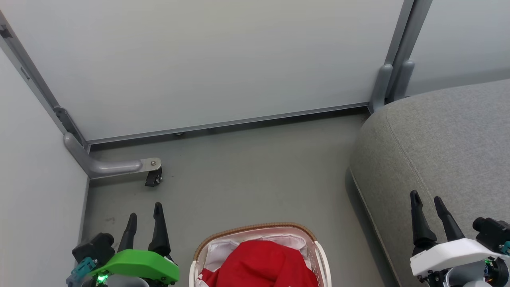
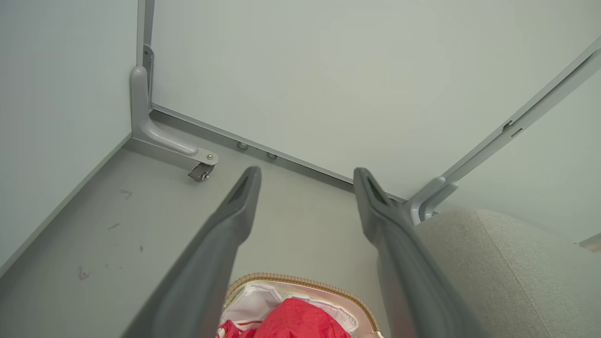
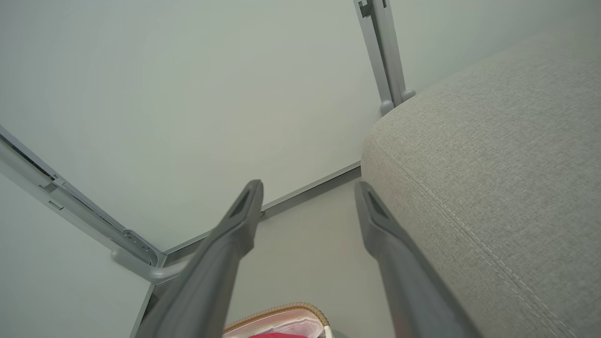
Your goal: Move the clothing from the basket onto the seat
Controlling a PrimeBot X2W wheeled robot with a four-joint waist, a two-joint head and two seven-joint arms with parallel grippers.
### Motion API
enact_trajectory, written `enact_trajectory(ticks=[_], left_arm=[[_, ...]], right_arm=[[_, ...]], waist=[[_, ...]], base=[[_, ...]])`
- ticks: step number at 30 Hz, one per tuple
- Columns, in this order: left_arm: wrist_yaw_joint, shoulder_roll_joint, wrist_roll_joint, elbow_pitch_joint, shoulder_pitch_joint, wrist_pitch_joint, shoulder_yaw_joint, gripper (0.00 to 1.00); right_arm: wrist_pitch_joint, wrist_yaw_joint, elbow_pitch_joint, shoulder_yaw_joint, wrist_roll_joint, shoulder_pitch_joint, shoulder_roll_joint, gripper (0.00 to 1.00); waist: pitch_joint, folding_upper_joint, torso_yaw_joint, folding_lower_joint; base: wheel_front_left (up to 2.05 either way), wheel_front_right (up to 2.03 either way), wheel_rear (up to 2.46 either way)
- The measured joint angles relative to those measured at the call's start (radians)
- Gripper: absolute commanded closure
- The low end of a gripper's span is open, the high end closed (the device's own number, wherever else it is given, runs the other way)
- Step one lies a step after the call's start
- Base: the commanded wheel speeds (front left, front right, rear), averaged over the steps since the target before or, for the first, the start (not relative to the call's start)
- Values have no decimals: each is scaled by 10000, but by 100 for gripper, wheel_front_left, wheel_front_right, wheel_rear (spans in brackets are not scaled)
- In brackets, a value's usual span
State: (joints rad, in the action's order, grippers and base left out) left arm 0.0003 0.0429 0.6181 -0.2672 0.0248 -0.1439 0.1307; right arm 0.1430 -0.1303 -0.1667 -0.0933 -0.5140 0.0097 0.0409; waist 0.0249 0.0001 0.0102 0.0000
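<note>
The basket (image 1: 255, 230), white with a brown woven rim and white liner, stands on the floor at the bottom centre of the head view. Red clothing (image 1: 263, 263) is heaped inside it, and the clothing (image 2: 296, 319) also peeks up in the left wrist view. The grey seat (image 1: 438, 151) fills the right side. My left gripper (image 1: 145, 210) hovers open to the left of the basket, nothing between its fingers. My right gripper (image 1: 427, 199) is open over the seat's front edge. The basket rim (image 3: 281, 312) and the seat (image 3: 493, 188) show in the right wrist view.
Pale partition panels (image 1: 199, 59) close off the back and left. A grey metal foot with a castor (image 1: 153, 177) juts onto the floor at the back left. Grey posts (image 1: 392, 83) stand at the seat's far corner. Bare grey floor (image 1: 255, 175) lies beyond the basket.
</note>
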Motion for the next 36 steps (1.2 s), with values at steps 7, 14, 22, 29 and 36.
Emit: enact_trajectory(ticks=[7, 14, 22, 29, 36], left_arm=[[84, 4, -704, -199, 67, -192, 134, 0], [190, 8, -1281, -313, 71, -347, 174, 0], [276, 15, -1854, -462, 64, -525, 251, 0], [353, 23, -2301, -629, 61, -692, 334, 0], [366, 27, -2675, -815, 60, -825, 428, 0]], right_arm=[[180, -2, 0, -35, 717, 17, 10, 0], [353, -2, -4, 19, 1475, 70, 17, 0], [529, -2, 15, 19, 2309, 108, 31, 0], [690, -2, 13, 42, 2982, 108, 38, 0], [819, -2, 13, 23, 3611, 103, 44, 0]], waist=[[13, 0, 8, 0], [28, 0, 1, 0], [26, 0, 26, 0], [31, 0, 49, 0], [42, 0, 59, 0]], base=[[0, 0, 0], [0, 0, 0], [0, 0, 0], [0, 0, 0], [0, 0, 0]])
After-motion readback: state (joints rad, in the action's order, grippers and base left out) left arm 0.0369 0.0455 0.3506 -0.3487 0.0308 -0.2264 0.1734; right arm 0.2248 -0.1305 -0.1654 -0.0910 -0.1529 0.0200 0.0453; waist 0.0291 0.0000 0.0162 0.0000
